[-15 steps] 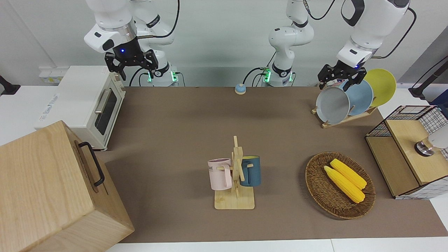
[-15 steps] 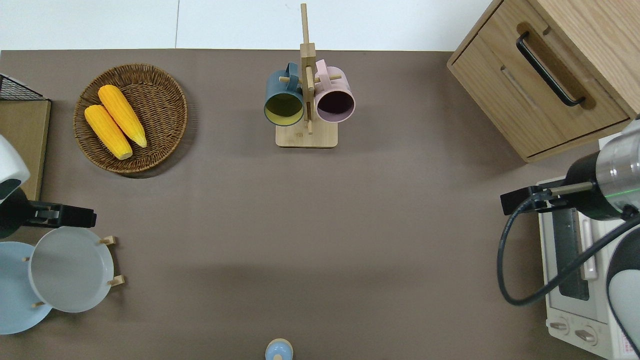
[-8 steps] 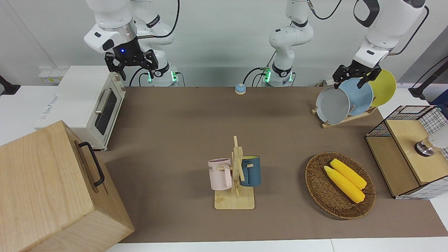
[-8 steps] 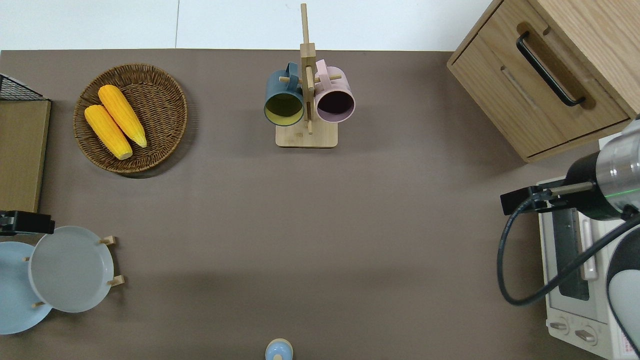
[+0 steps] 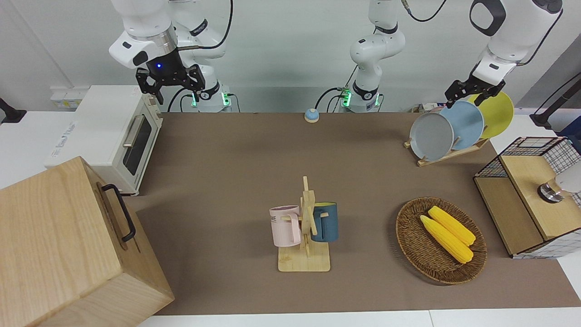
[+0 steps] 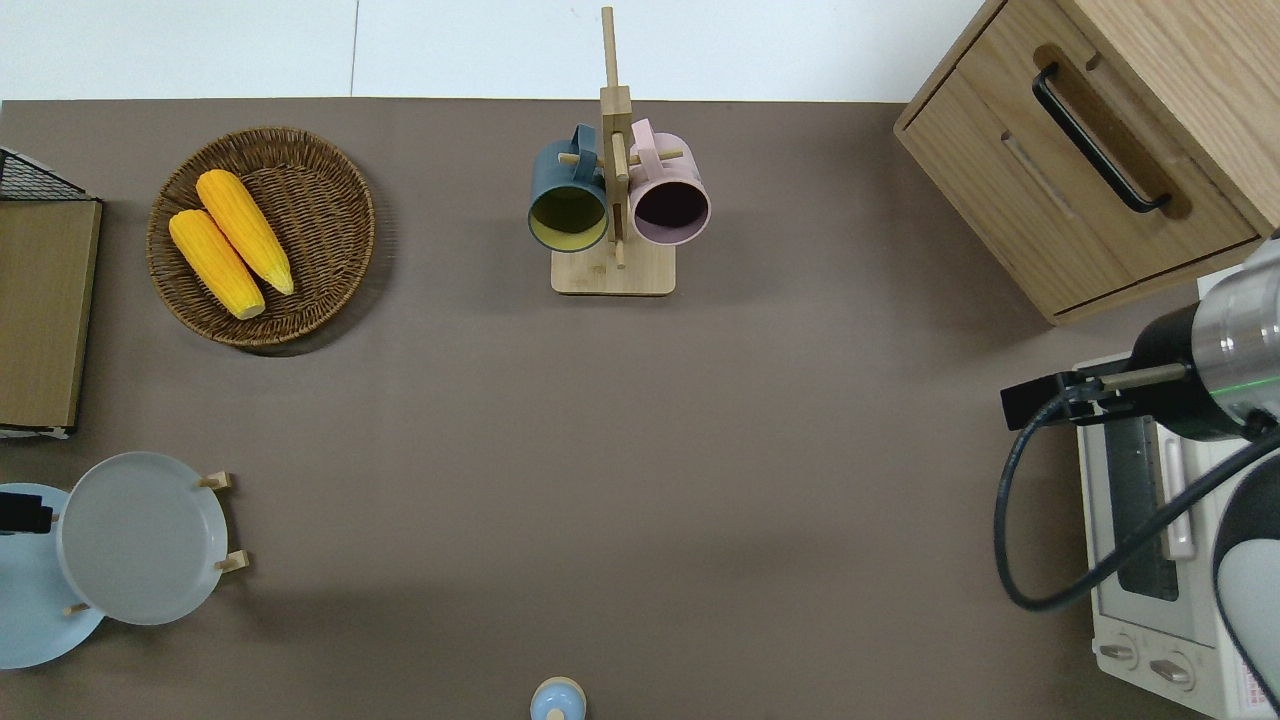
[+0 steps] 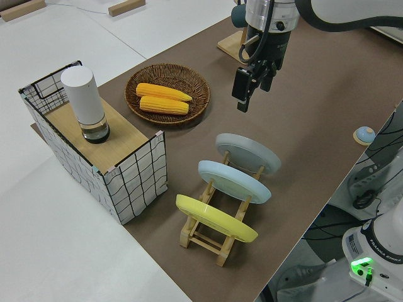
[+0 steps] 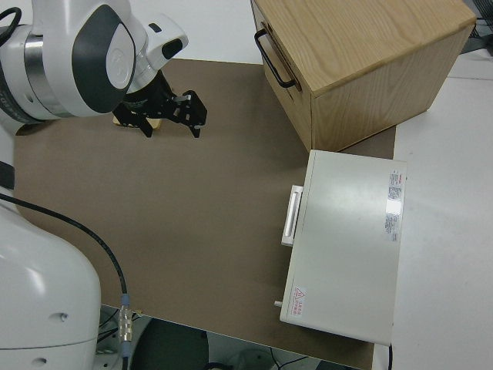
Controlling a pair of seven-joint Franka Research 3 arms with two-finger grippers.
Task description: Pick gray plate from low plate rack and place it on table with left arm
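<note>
Hanging over the light blue plate, left tool pointed down, fingers apart, empty.

Wide bare stretch of table between mug stand and robots. Toward left arm's end, corn basket, wire crate and plate rack crowding the edge. Toward right arm's end, toaster oven and wooden cabinet.
</note>
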